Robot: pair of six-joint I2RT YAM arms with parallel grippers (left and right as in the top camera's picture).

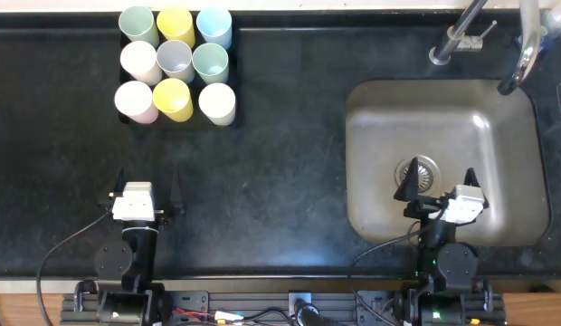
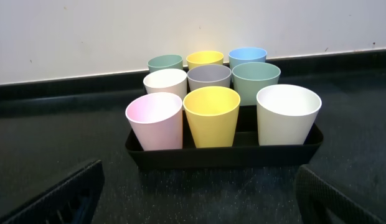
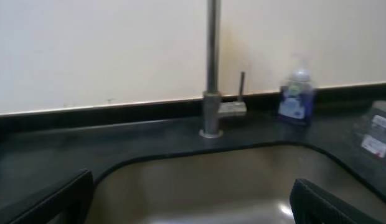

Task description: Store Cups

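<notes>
Both grippers have their jaws spread wide, holding nothing. The left gripper [image 1: 147, 184] sits above bare black counter [image 1: 290, 163], facing the tray [image 1: 178, 125], which lies well apart from it at the counter's far left by the wall. Nine cups [image 1: 175, 60] stand upright in the tray in three rows of three: pink, yellow and white nearest, then white, grey and green, then green, yellow and blue. The right gripper [image 1: 439, 181] hangs over the steel sink [image 1: 498, 181], facing the faucet [image 1: 461, 32] and a soap bottle [image 3: 296, 96] at the wall.
</notes>
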